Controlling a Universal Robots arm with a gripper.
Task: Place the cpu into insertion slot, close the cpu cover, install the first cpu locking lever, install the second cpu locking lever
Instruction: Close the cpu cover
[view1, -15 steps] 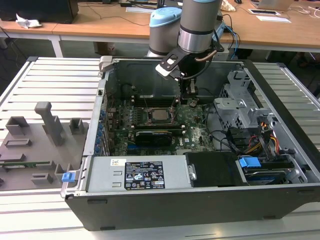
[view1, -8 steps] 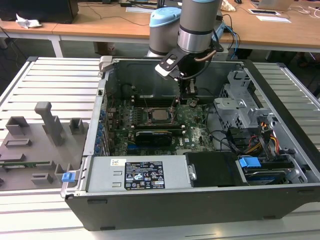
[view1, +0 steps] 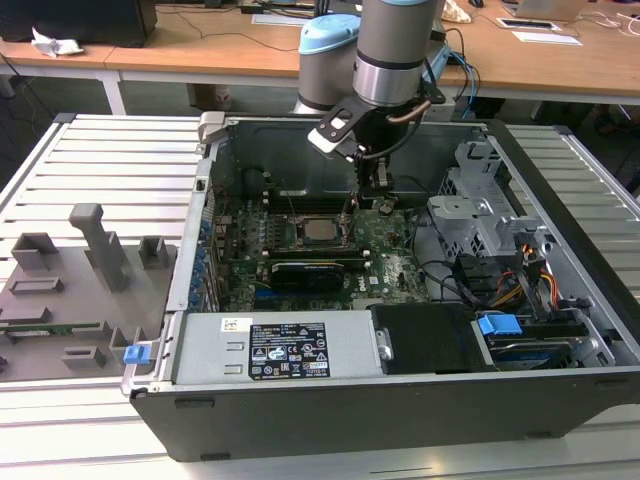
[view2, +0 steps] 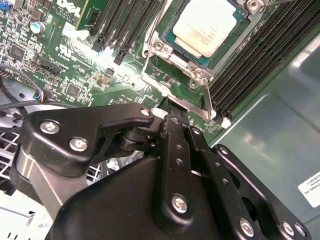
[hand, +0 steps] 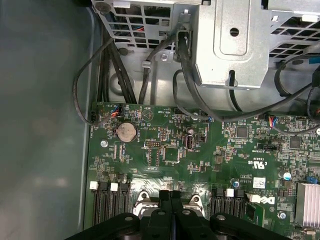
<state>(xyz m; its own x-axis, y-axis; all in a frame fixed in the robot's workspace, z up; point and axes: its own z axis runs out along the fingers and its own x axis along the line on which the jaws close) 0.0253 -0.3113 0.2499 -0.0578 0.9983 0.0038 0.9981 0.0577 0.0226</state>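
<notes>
The black metal gripper (hand: 170, 194) has its two flat fingers (hand: 162, 210) pressed together with no gap showing; whether anything thin is pinched between the tips I cannot tell. In the second wrist view the gripper (view2: 169, 104), all bolted links and round screw heads, has its tips right at the edge of the socket, and a thin bright lever rod (view2: 206, 97) slants past just beside them. At the tips the cpu cover (view2: 179, 60) stands open, and just beyond lies the socket's base, a dull silver frame with screws at its corners, and inside the frame sits the cpu (view2: 210, 27), a small flat square with a smooth, silvery-tan top and a green rim. Long black ribbed memory slots (view2: 260, 55) run on either side of the jaws. Farther out spreads the green motherboard (hand: 200, 150), crowded with tiny chips, with a round shiny coin battery (hand: 126, 131) on it. Beyond the board, black cables (hand: 187, 85) loop up to a bare, perforated sheet-metal drive cage (hand: 230, 40). In the exterior view the gripper (view1: 375, 198) reaches down into the open case beside the cpu (view1: 320, 230), with a long black card (view1: 305, 272) past the socket and a grey boxy power supply (view1: 270, 350) farthest from the jaws.
</notes>
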